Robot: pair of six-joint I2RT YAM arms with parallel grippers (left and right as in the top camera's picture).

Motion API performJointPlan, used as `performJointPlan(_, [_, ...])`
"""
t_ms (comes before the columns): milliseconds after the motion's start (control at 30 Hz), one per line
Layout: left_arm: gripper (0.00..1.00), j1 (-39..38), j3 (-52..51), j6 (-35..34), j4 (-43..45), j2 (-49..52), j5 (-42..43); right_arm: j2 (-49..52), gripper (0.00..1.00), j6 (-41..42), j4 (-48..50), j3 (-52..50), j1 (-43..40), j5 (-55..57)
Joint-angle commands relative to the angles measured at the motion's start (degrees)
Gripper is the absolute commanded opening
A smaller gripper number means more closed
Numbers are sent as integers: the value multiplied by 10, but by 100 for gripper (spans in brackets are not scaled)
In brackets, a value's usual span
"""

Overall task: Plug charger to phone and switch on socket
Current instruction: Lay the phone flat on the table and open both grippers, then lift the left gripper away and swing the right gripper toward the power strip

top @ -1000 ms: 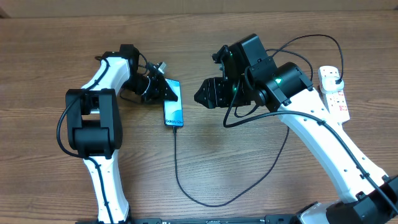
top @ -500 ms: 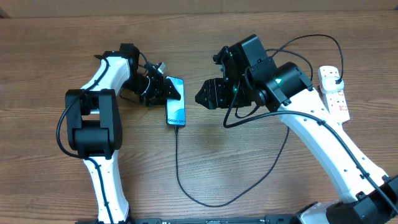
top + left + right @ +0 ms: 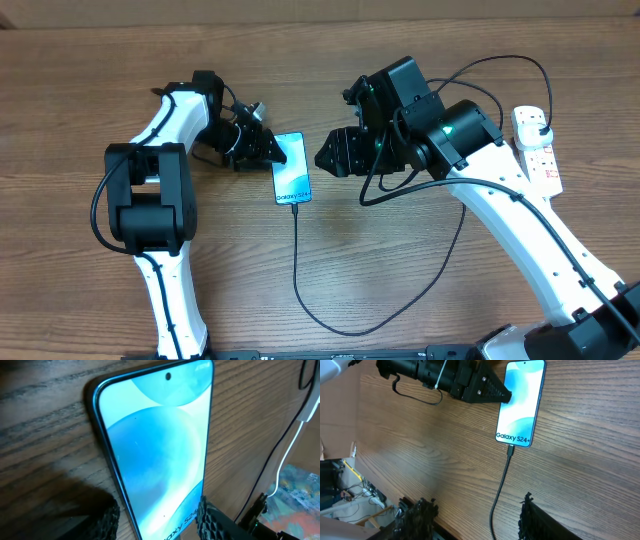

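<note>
The phone (image 3: pixel 292 168) lies flat on the wooden table with its screen lit, and the right wrist view (image 3: pixel 521 402) shows "Galaxy S24+" on it. The charger cable (image 3: pixel 297 262) is plugged into the phone's bottom end (image 3: pixel 510 450). It loops across the table towards the white socket strip (image 3: pixel 540 155) at the right edge, where a black plug (image 3: pixel 541 122) sits. My left gripper (image 3: pixel 272 150) is open, its tip against the phone's left edge; the phone fills the left wrist view (image 3: pixel 155 450). My right gripper (image 3: pixel 328 152) hovers open and empty right of the phone, and the cable (image 3: pixel 499 492) lies on the table below it.
The cable's loop (image 3: pixel 345 328) lies on the table near the front edge. The right arm (image 3: pixel 500 210) reaches across the right half, with thin black wires looping over it. The socket's switches are too small to read.
The phone has slid to the right and turned, its bottom end swinging right with the cable following. My left gripper has stayed in place. The right arm has not moved.
</note>
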Motion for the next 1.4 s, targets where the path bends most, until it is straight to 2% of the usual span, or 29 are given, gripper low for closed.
performJointPlan(0, [46, -4, 0, -9, 0, 3, -14, -13, 57, -2, 2, 7, -2, 6])
performJointPlan(100, [49, 2, 14, -9, -8, -4, -14, -13, 57, -2, 0, 7, -2, 12])
performJointPlan(267, [67, 20, 78, -9, -43, -51, -16, -30, 56, -2, -19, 8, -13, 47])
performJointPlan(433, [77, 28, 132, -32, -60, -141, -31, -85, 57, -1, -50, 8, -42, 93])
performJointPlan(567, [84, 28, 139, -35, -58, -216, -33, -147, 60, 17, -99, 8, -94, 173])
performJointPlan(600, [90, 28, 139, -35, -58, -229, -33, -158, 59, 24, -110, 8, -111, 190])
performJointPlan(633, [99, 27, 139, -35, -58, -240, -33, -167, 54, 28, -119, 8, -131, 202])
performJointPlan(767, [100, 27, 139, -35, -58, -270, -42, -189, 19, 28, -144, 7, -255, 204])
performJointPlan(833, [100, 27, 139, -35, -58, -270, -43, -187, 6, 26, -146, 6, -314, 203])
performJointPlan(900, [100, 27, 137, -35, -58, -268, -48, -179, 4, 9, -140, 4, -377, 182])
performJointPlan(1133, [100, 27, 136, -35, -58, -268, -125, -109, 4, -79, -71, -28, -595, -4])
performJointPlan(1267, [100, 27, 136, -35, -58, -268, -181, -30, 4, -91, -26, -37, -680, -101])
performJointPlan(1367, [100, 27, 136, -35, -58, -268, -204, 20, 4, -93, -3, -42, -702, -123])
